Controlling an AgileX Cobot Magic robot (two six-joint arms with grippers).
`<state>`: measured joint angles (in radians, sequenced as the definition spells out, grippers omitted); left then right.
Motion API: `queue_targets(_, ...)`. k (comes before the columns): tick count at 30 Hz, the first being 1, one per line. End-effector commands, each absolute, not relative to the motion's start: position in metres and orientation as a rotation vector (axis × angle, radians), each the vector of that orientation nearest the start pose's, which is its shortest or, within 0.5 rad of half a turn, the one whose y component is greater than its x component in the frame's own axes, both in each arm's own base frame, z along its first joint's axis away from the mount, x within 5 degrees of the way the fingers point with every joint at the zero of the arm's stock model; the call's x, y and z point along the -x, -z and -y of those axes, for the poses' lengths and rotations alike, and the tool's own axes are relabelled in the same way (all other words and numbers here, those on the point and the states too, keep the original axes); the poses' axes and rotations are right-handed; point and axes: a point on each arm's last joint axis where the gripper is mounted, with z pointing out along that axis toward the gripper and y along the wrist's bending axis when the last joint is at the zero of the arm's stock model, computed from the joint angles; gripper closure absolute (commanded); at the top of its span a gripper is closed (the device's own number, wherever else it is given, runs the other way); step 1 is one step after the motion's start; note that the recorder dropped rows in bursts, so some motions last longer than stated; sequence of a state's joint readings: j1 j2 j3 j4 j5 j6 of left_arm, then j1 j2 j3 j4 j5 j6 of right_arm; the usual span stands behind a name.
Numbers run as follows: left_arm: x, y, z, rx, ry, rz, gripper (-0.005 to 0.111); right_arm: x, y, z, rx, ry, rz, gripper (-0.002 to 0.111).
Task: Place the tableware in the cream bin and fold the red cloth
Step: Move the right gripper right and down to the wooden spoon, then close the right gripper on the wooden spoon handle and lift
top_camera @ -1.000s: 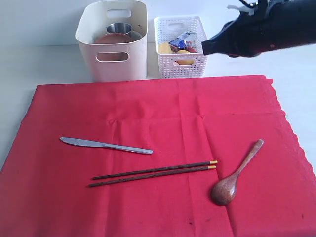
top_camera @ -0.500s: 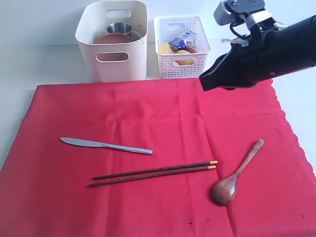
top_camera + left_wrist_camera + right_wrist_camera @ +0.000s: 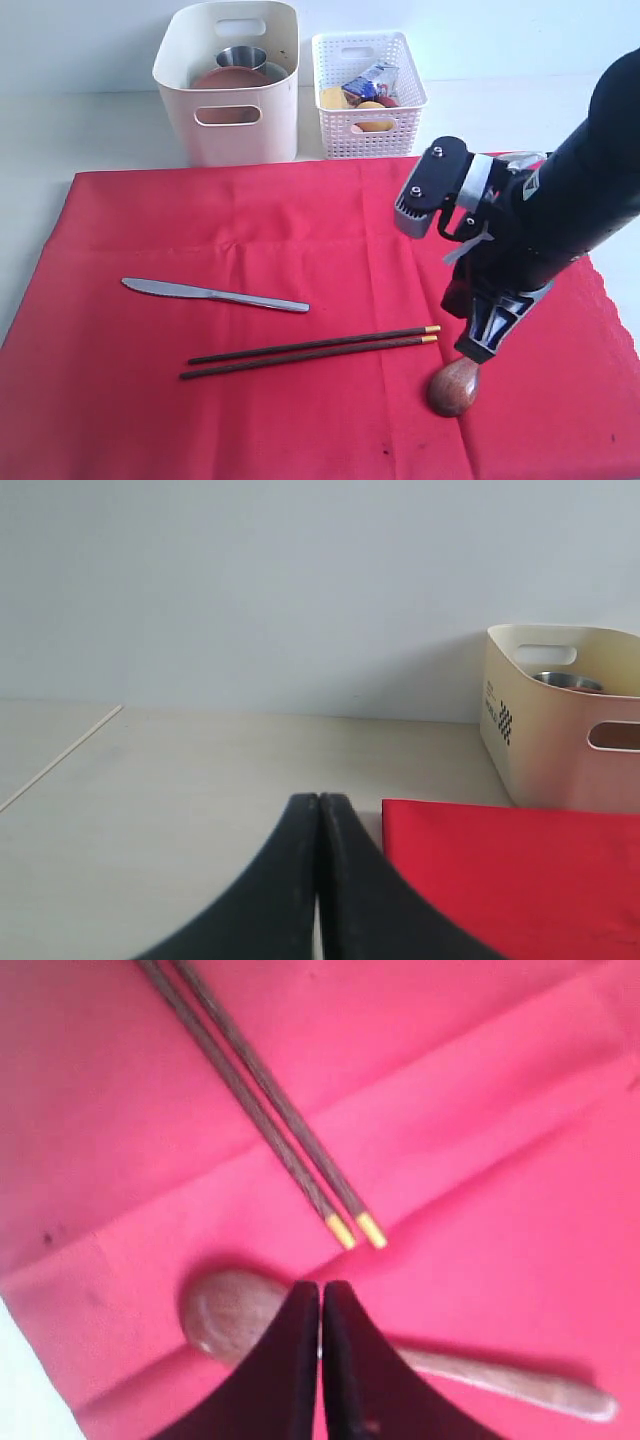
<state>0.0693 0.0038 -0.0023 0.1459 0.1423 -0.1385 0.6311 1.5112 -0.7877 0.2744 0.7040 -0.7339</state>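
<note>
Your brown wooden spoon (image 3: 452, 388) lies on the red cloth (image 3: 300, 220), near its scalloped edge. Your right fingers (image 3: 300, 1360) are shut, empty, right over its neck. The dark chopsticks with yellow tips (image 3: 310, 350) lie just beside it; the steel knife (image 3: 215, 294) is well apart. Your left fingers (image 3: 290, 880) are shut too. The cream plastic bin (image 3: 250, 140) stands beyond the cloth.

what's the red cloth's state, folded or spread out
Spread out: the red cloth lies flat and unfolded, with the knife, chopsticks and spoon resting on it.
</note>
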Motion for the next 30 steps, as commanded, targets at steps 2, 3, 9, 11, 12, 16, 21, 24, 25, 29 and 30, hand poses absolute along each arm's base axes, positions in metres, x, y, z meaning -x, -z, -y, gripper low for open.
queue_targets(2, -0.056, -0.201, -0.006, 0.06, -0.084, -1.622, 0.106, -0.201, -0.189, -0.153, 1.625, -0.085, -2.454, 0.085)
queue_targets(3, -0.056, -0.201, -0.006, 0.06, -0.084, -1.622, 0.106, -0.201, -0.189, -0.153, 1.637, -0.076, -2.446, 0.079)
queue_targets(9, -0.056, -0.201, -0.006, 0.059, -0.085, -1.622, 0.106, -0.202, -0.181, -0.156, 1.831, -0.091, -2.323, 0.058)
queue_targets(11, -0.056, -0.201, -0.006, 0.059, -0.085, -1.622, 0.106, -0.203, -0.174, -0.158, 1.891, -0.107, -2.307, 0.057)
queue_targets(12, -0.056, -0.201, -0.006, 0.059, -0.085, -1.622, 0.106, -0.204, -0.168, -0.158, 1.914, -0.1, -2.314, 0.057)
queue_targets(16, -0.056, -0.201, -0.006, 0.061, -0.084, -1.622, 0.106, -0.209, -0.154, -0.156, 2.006, -0.013, -2.304, 0.057)
queue_targets(21, -0.056, -0.201, -0.006, 0.059, -0.086, -1.622, 0.106, -0.212, -0.141, -0.157, 2.032, -0.004, -2.326, 0.057)
queue_targets(24, -0.056, -0.201, -0.006, 0.059, -0.086, -1.622, 0.106, -0.209, -0.134, -0.154, 2.032, 0.009, -2.306, 0.057)
queue_targets(25, -0.056, -0.201, -0.006, 0.059, -0.086, -1.622, 0.106, -0.209, -0.131, -0.153, 2.029, 0.024, -2.277, 0.057)
queue_targets(29, -0.056, -0.201, -0.006, 0.061, -0.084, -1.622, 0.106, -0.209, -0.121, -0.15, 2.009, 0.081, -2.137, 0.057)
queue_targets(30, -0.056, -0.201, -0.006, 0.061, -0.084, -1.622, 0.106, -0.208, -0.119, -0.15, 2.012, 0.09, -2.115, 0.057)
